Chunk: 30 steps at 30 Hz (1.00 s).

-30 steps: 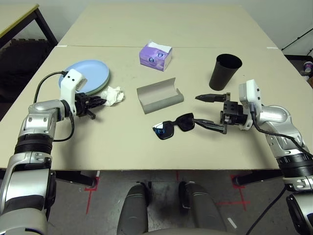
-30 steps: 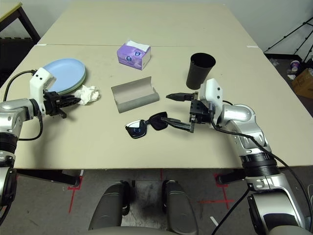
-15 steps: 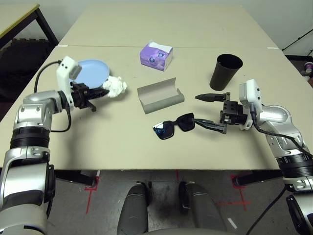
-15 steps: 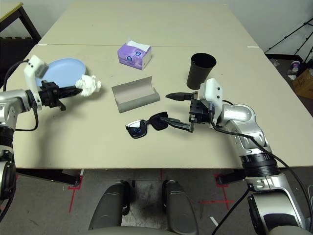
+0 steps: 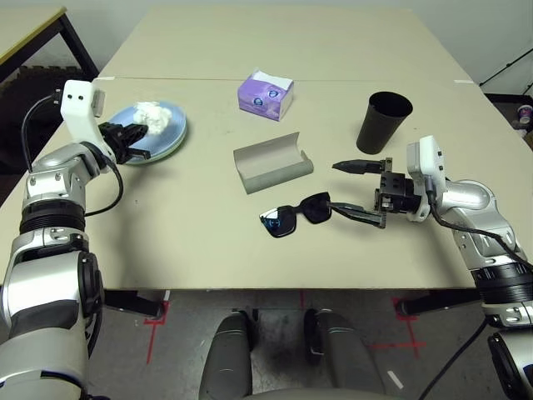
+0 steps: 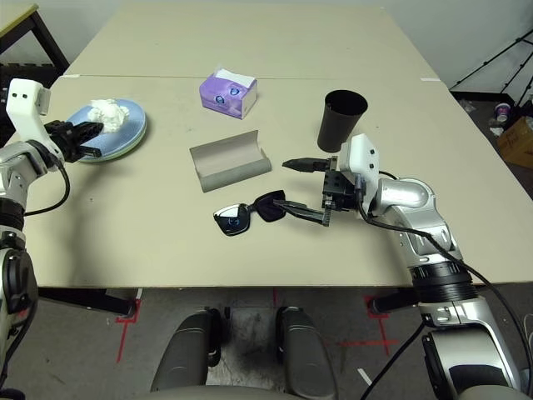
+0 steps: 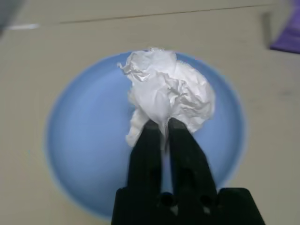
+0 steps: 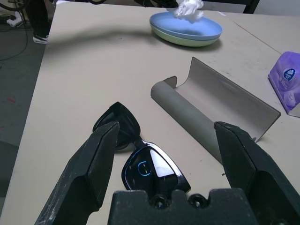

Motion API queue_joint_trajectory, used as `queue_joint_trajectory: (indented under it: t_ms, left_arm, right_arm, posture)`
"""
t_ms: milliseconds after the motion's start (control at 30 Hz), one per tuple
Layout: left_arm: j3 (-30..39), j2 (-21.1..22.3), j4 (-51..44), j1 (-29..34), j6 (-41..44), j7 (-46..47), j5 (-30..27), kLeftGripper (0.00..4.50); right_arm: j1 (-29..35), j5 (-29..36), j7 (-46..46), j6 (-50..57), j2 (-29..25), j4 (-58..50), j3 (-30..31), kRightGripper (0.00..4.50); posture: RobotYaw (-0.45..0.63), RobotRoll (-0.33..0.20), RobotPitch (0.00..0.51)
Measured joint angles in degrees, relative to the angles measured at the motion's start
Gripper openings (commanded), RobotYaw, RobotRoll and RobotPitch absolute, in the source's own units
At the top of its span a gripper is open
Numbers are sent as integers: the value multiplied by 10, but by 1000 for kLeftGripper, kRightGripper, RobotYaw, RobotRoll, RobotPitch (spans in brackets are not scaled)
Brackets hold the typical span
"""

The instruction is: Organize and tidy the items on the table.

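On the beige table, blue plate sits far left, tissue over it, pinched by the narrow left gripper. Right gripper, spread wide, flanks the sunglasses beside the open case. Next, likely: release tissue onto plate.

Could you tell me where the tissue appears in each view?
Left eye view: tissue upper left, on the blue plate.
Right eye view: far left, on that plate.
Left wrist view: centre, just past the end effector.
Right wrist view: top edge, on the plate.
Shared landmark: the blue plate.
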Motion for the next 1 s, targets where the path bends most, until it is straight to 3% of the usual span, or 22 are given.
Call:
queue_joint_trajectory:
  t_ms: [267, 400, 567, 800, 1000]
  left_arm:
    - [1, -1, 23, -20, -18, -9, 1, 4399]
    - [12, -11, 5, -25, -11, -59, -19, 4455]
    - [18, -16, -95, -18, 40, -135, -60, 4455]
    - [3, -20, -309, 58, 154, -242, -130, 4455]
    - [-18, -19, -382, 103, 192, -264, -138, 4455]
  right_arm:
    - [0, 0, 0, 0, 0, 0, 0, 4500]
    - [0, 0, 0, 0, 0, 0, 0, 4500]
    - [0, 0, 0, 0, -1, 0, 0, 4500]
    - [-4, 0, 1, 0, -1, 4, 0, 4500]
    - [-7, 0, 2, 0, -1, 6, 0, 4500]
  posture:
    - [-57, 0, 140]
    - [-57, 0, 140]
    - [-44, 0, 141]
    - [-40, 0, 143]
    - [-41, 0, 144]
